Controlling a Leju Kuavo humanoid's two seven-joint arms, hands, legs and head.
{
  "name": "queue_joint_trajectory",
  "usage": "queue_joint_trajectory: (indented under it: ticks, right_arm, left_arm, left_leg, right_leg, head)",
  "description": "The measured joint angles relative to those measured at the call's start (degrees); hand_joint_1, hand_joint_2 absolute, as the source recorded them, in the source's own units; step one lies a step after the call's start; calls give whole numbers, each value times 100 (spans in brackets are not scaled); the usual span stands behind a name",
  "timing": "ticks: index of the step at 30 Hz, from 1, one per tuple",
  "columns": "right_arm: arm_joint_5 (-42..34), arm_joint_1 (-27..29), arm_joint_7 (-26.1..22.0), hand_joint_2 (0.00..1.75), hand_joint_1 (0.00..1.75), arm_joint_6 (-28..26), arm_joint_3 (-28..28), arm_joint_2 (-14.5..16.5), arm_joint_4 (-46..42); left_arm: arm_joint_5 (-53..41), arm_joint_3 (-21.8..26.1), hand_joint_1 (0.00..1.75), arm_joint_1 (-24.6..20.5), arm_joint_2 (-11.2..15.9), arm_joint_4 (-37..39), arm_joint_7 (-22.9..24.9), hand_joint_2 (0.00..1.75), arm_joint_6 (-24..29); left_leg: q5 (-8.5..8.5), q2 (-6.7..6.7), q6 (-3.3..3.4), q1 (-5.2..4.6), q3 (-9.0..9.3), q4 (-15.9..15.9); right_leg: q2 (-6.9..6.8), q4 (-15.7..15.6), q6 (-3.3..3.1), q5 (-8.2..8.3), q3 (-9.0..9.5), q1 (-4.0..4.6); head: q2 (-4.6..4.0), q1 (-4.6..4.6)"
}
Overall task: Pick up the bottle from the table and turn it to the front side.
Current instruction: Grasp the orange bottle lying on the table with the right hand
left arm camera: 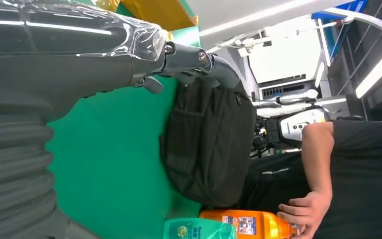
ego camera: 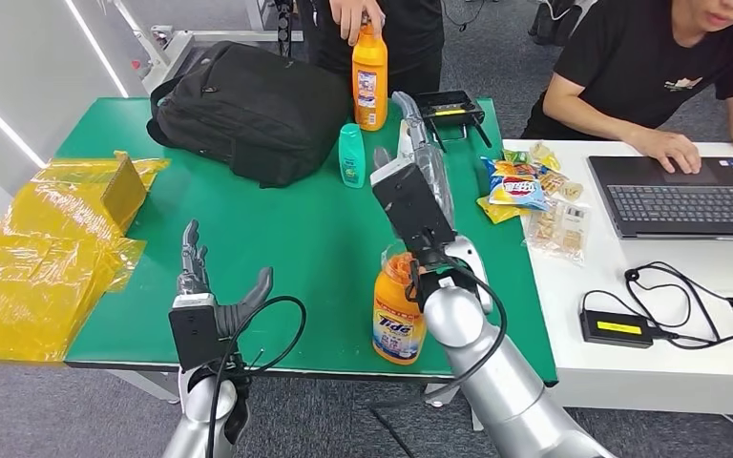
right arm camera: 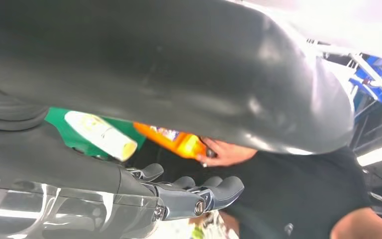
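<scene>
I read "Tide" in blue on the orange plastic bottle (ego camera: pixel 399 315) standing upright at the near edge of the green tabletop (ego camera: pixel 305 239). My right robot hand (ego camera: pixel 422 157) reaches far past it, fingers extended and apart, holding nothing; its forearm passes to the right of the bottle. My left robot hand (ego camera: pixel 212 286) hovers open to the bottle's left, well apart. A person's hand (ego camera: pixel 355 17) grips a second orange bottle (ego camera: pixel 369 81) beside a soft black backpack (ego camera: pixel 253 107).

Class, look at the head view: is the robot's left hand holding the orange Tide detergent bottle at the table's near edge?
No. The left hand hovers open and empty over the green table, apart from the orange Tide detergent bottle.
</scene>
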Motion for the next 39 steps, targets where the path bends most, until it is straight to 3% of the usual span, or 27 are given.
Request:
queue_joint_trajectory:
  ticks: [14, 26, 39]
  right_arm:
    - [662, 307, 64, 0, 0, -228, -2, 19, -345]
    - [124, 709, -249, 0, 0, -240, -74, 69, -697]
    - [140, 1028, -430, 0, 0, -442, -74, 91, -1025]
  left_arm:
    - [19, 59, 0, 2, -57, 26, 6, 175, -66]
    - [36, 216, 0, -37, -110, 145, 5, 175, -103]
    - [66, 349, 0, -93, -148, 241, 5, 175, -76]
  left_leg:
    - [0, -2, 0, 0, -1, 0]
    - [0, -2, 0, 0, -2, 0]
    - [0, -2, 0, 0, -3, 0]
  right_leg:
    - [-1, 0, 0, 0, 0, 0]
    - [-1, 0, 0, 0, -2, 0]
    - [-2, 0, 0, 0, -2, 0]
  head:
    - [0, 0]
    - [0, -1]
    - [0, -1]
